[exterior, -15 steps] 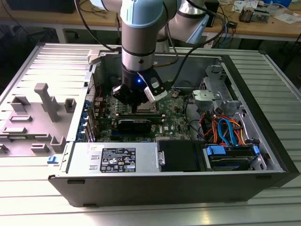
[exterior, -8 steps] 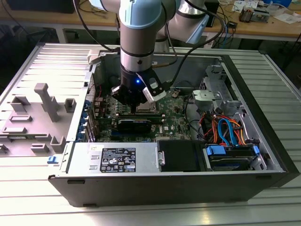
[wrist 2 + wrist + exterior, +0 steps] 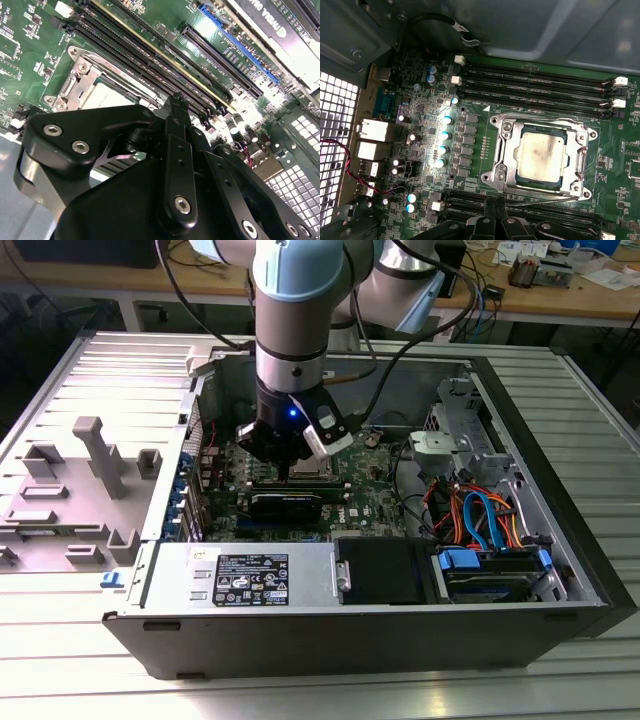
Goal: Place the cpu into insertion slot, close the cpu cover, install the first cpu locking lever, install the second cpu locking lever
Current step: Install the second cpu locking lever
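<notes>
The cpu (image 3: 541, 156) already lies flat in the insertion slot (image 3: 505, 167), its grey top showing through the cut-out of the cpu cover (image 3: 580, 150), which is down over it. A thin locking lever (image 3: 540, 199) runs along the socket's edge nearest the claw (image 3: 495, 216) and looks not yet hooked; the far lever seems to sit close against the frame.

The claw hangs just beside that lever, its fingertips (image 3: 175, 107) drawn narrow, almost together, with nothing visibly held between them. In the exterior view it stands low over the motherboard (image 3: 345, 502) inside the open computer case (image 3: 560, 500).

The likely risks: the narrow tips could slip off the springy wire, miss its catch, or scrape the memory slots (image 3: 535, 82) flanking the socket.
</notes>
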